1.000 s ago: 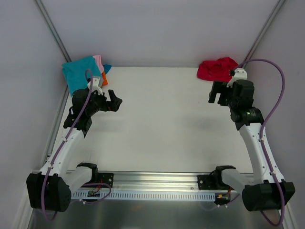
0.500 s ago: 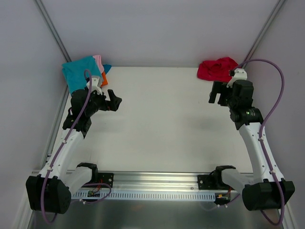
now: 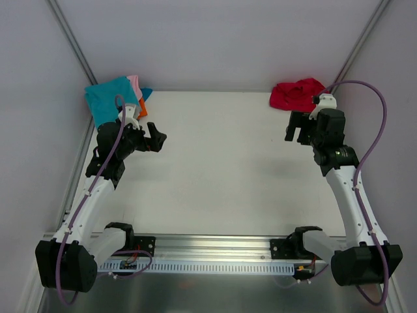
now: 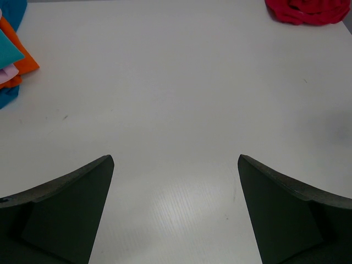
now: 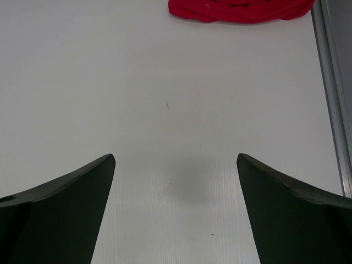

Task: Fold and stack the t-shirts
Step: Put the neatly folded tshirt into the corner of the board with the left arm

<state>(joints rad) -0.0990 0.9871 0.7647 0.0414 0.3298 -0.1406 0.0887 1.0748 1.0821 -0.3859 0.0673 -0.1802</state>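
- From above, the teal shirt (image 3: 109, 98) tops the pile (image 3: 124, 96) in the far left corner. The pink shirt (image 3: 134, 83), orange shirt (image 3: 143, 108) and blue shirt (image 3: 148, 93) show only as slivers.
- My left arm (image 3: 112, 155) covers the pile's near edge there.
- My left wrist view cuts the pile off at its left edge and the red shirt (image 4: 305, 11) at the top.
- My right wrist view also crops the red shirt at the top.
- Both wrist views cut my fingers (image 4: 60, 214) off at the bottom edge.

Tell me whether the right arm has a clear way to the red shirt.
Probably yes. The right end effector hangs open and empty just short of the red shirt, with only table surface showing between them and nothing blocking the approach.
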